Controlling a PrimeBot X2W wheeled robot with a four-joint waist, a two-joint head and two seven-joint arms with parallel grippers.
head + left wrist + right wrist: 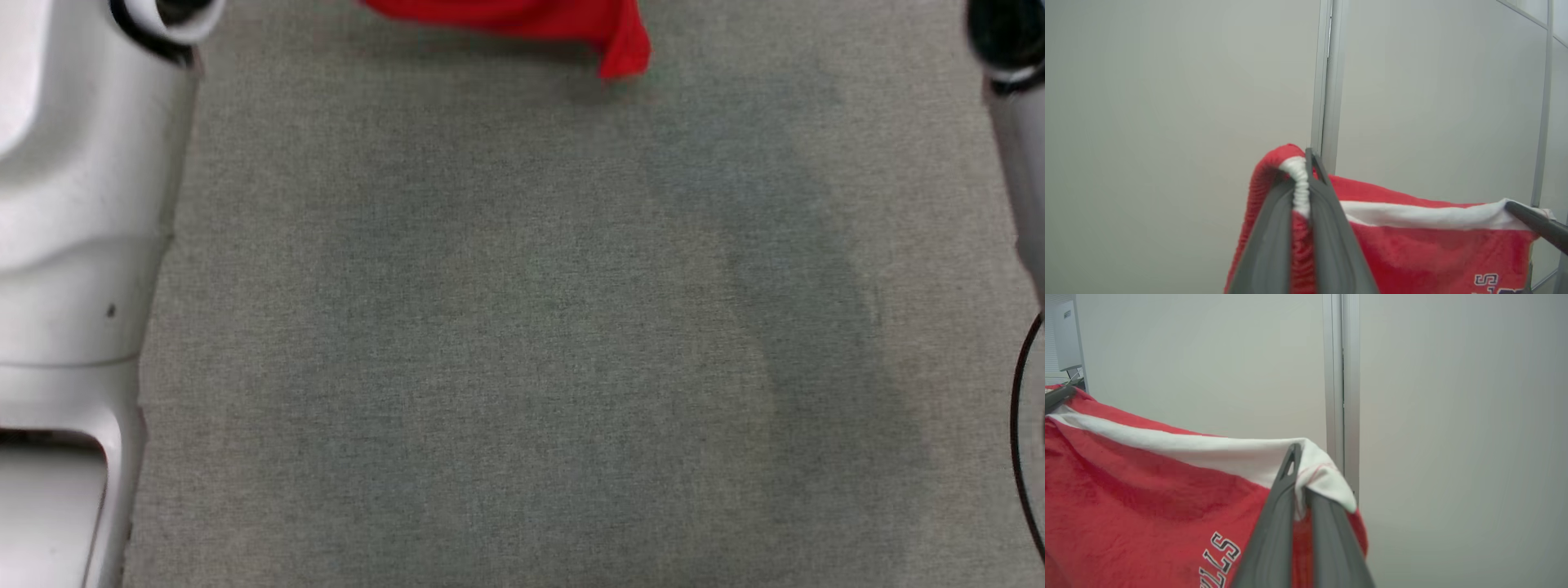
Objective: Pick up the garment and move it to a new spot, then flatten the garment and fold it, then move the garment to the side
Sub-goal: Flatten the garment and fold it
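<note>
Grey surface (522, 327), garment (571, 20) partly beyond frame

A grey fabric counter (522, 343). A metal strip (1341, 375) splits a pale wall (1208, 367), with a white box (1067, 335) far left of the strip.

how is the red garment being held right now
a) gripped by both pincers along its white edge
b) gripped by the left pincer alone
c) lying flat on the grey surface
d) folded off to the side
a: the left pincer and the right pincer are each shut on the white edge of the red garment, which hangs stretched between them.
</note>
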